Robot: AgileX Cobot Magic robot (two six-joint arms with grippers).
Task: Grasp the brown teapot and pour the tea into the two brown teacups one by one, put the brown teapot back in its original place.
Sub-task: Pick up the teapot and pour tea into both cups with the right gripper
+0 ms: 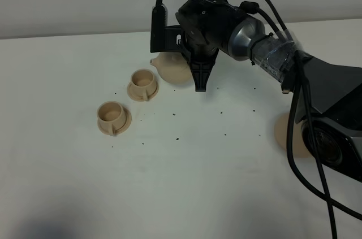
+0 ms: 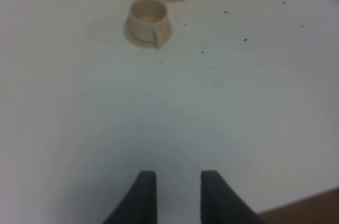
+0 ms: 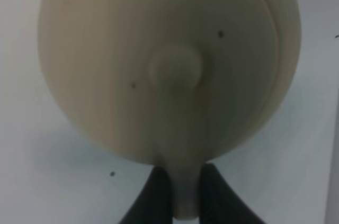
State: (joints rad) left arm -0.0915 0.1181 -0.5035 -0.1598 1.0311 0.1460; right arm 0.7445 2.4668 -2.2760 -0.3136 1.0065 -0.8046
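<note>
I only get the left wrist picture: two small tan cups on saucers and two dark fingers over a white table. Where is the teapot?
Observer: The high camera shows the pale tan round clay teapot just behind the farther small tan cylindrical cup, under the right arm.
Operator: Is anything holding it?
Observer: Yes. In the right wrist view the right arm's dark fingers are shut on its loop handle.
Operator: Where does it go afterwards?
Observer: A flat round tan plate lies on the right of the table, partly hidden behind that arm.
</note>
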